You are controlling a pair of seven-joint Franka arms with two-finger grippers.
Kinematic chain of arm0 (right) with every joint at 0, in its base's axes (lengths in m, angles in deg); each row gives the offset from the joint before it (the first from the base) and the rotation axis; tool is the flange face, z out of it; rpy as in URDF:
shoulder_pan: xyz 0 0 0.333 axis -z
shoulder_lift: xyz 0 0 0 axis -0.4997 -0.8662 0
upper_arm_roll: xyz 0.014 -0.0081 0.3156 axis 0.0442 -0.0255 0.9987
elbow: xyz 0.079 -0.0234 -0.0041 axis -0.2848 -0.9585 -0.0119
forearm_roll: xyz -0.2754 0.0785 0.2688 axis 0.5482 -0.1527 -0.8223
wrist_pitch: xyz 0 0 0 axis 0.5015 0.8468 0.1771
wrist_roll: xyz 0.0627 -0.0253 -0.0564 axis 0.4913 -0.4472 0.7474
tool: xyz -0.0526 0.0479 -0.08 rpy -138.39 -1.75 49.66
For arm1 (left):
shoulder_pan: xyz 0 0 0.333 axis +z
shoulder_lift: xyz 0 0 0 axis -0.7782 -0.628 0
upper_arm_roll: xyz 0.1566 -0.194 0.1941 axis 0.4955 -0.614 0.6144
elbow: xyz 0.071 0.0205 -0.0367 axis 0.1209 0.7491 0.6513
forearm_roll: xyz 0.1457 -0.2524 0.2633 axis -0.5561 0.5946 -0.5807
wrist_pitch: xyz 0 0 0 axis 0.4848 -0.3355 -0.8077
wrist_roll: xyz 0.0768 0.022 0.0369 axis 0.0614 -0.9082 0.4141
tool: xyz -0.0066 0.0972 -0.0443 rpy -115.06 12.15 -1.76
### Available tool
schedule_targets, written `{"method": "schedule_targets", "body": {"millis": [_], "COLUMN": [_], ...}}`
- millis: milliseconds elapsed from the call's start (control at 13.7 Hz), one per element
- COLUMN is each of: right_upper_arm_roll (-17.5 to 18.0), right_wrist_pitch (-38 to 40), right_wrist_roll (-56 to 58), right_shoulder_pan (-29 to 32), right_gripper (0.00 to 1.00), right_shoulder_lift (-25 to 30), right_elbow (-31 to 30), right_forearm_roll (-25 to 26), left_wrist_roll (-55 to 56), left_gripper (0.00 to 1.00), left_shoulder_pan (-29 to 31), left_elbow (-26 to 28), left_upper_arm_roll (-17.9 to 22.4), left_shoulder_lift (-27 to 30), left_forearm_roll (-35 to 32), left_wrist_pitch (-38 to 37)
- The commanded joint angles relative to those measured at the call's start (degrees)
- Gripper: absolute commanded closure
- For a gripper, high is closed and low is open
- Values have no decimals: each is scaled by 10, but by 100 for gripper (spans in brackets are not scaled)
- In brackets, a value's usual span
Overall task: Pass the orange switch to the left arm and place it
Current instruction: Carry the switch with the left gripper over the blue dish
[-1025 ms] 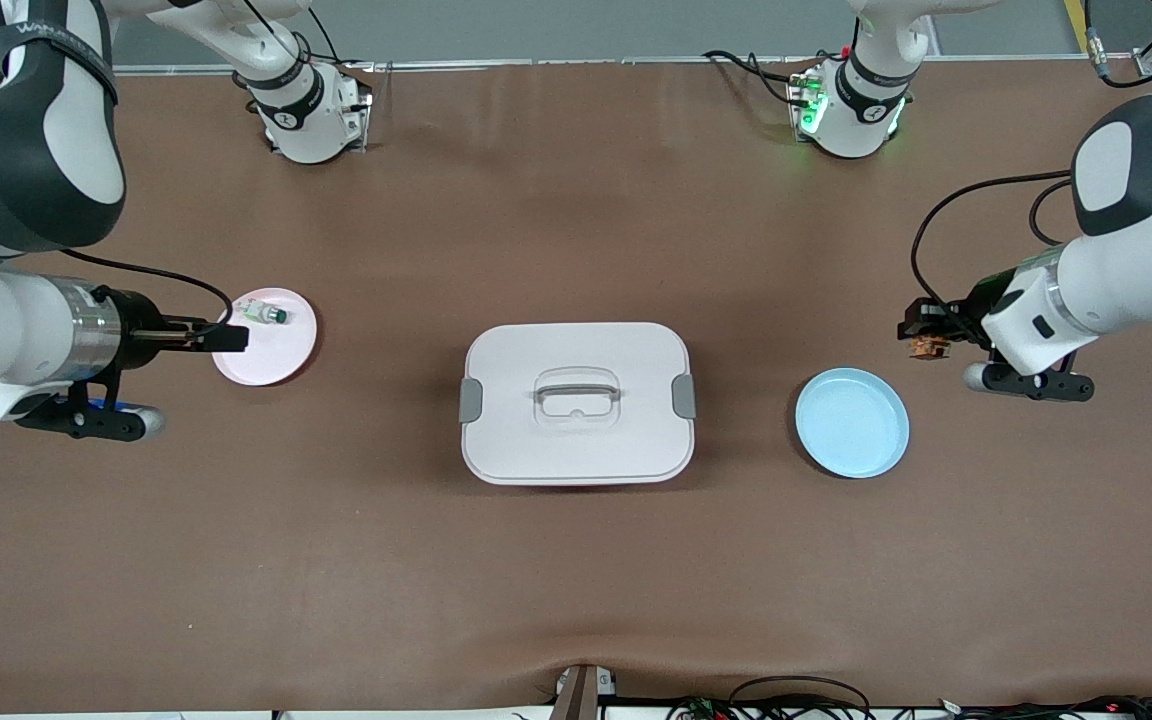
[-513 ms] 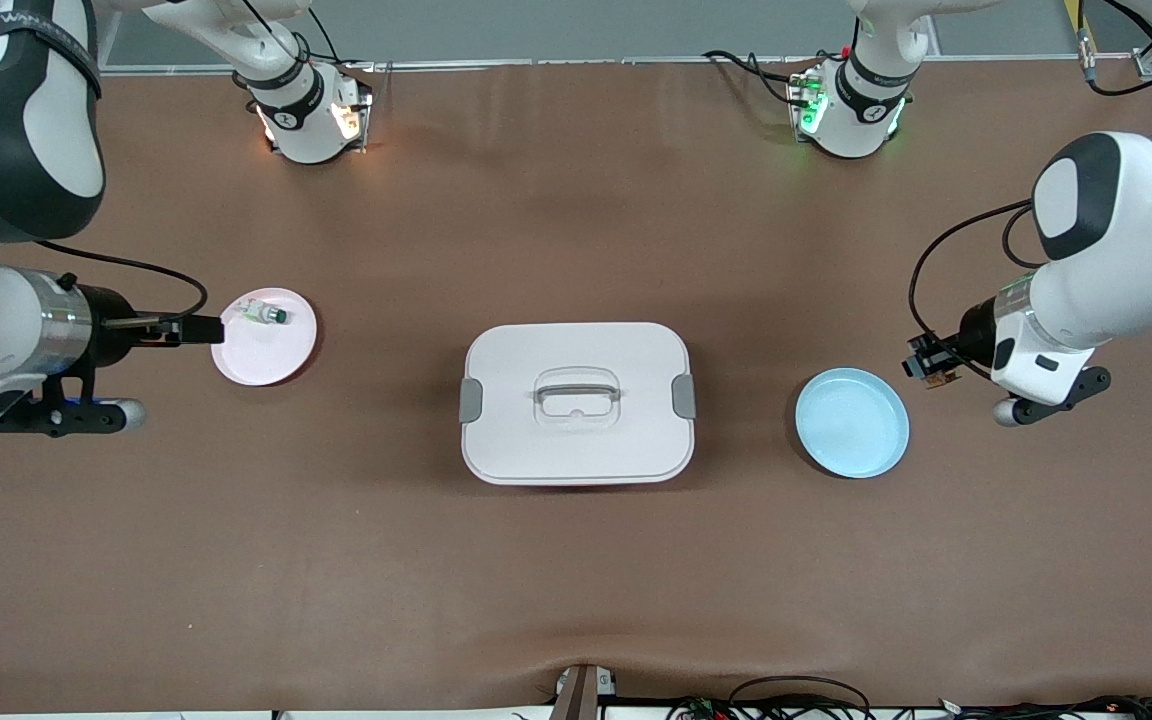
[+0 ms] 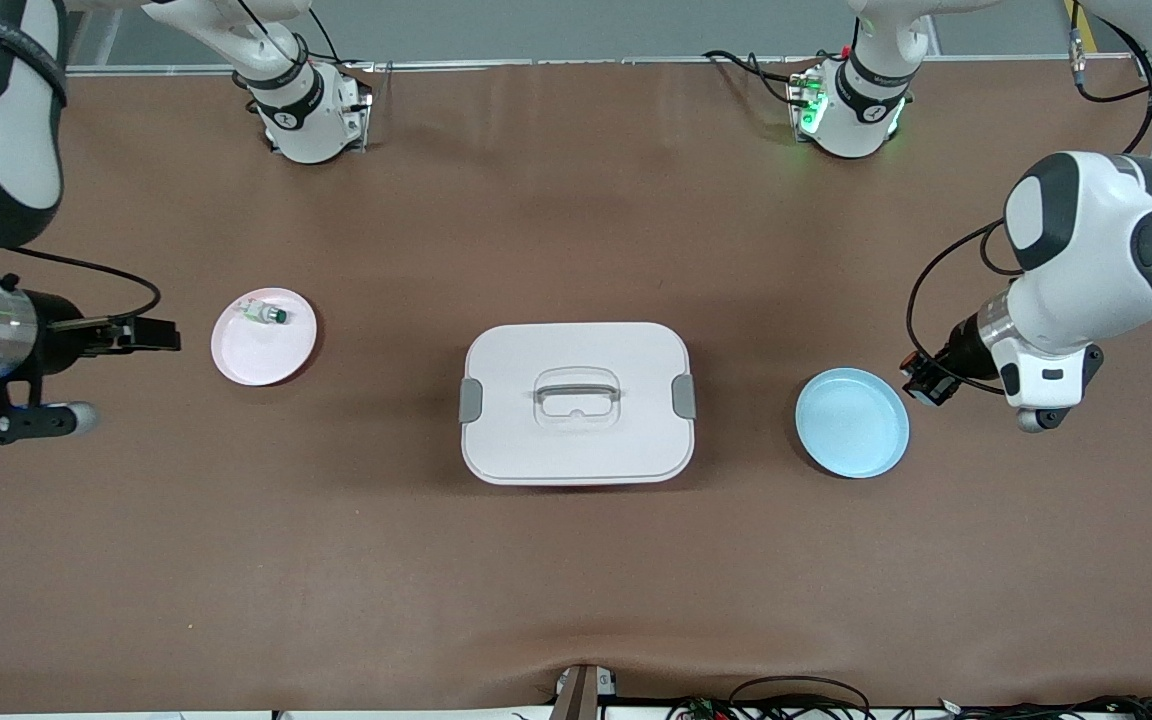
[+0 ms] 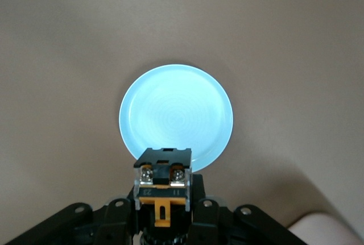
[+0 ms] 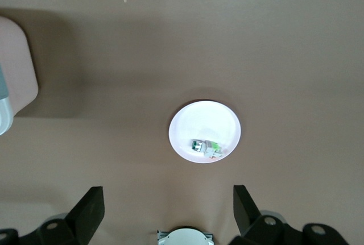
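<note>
Left tool (image 3: 924, 380) is clamping the orange switch (image 4: 163, 185) in the air, just off the blue plate's (image 3: 852, 422) rim toward the left arm's tabletop edge. Right tool (image 3: 158, 334), fingers apart, is moving away from the pink plate (image 3: 263, 352). I'd say it is the placing step: lowering onto blue, well apart from the box (image 3: 576, 402).

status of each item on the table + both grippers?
orange switch: held in the air, beside the blue plate
left gripper: shut on the orange switch
right gripper: open, empty, beside the pink plate
box: lid on, clips down
blue plate: empty
pink plate: holds the green-capped part, lying on its side
</note>
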Motion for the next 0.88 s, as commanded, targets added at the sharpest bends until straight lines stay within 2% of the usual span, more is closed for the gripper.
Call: {"method": "schedule_targets", "body": {"millis": [0,293,513,806], "right_upper_arm_roll": [7,7,10,14], "right_wrist_pitch": [-4,-8,-8,-15], "right_wrist_roll": [10,10,10,10], "right_shoulder_pan": [27,45,61,68], "right_gripper": [0,0,0,0], "right_shoulder_lift": [10,12,53,64], "right_elbow": [-5,-5,-9,-10], "right_forearm_roll": [7,8,7,6], "left_wrist_roll": [93,232,316,407], "left_gripper": [100,100,100,100], "left_shoulder_pan": [-3,-3,-4,-3], "left_elbow": [19,37,36,36], "left_upper_arm_roll": [-3,-6,-4,-5], "left_shoulder_lift": [-10,-29,-57,-98], "left_forearm_roll": [-34,-46,-53,-102], "left_wrist_pitch": [44,90,115,135]}}
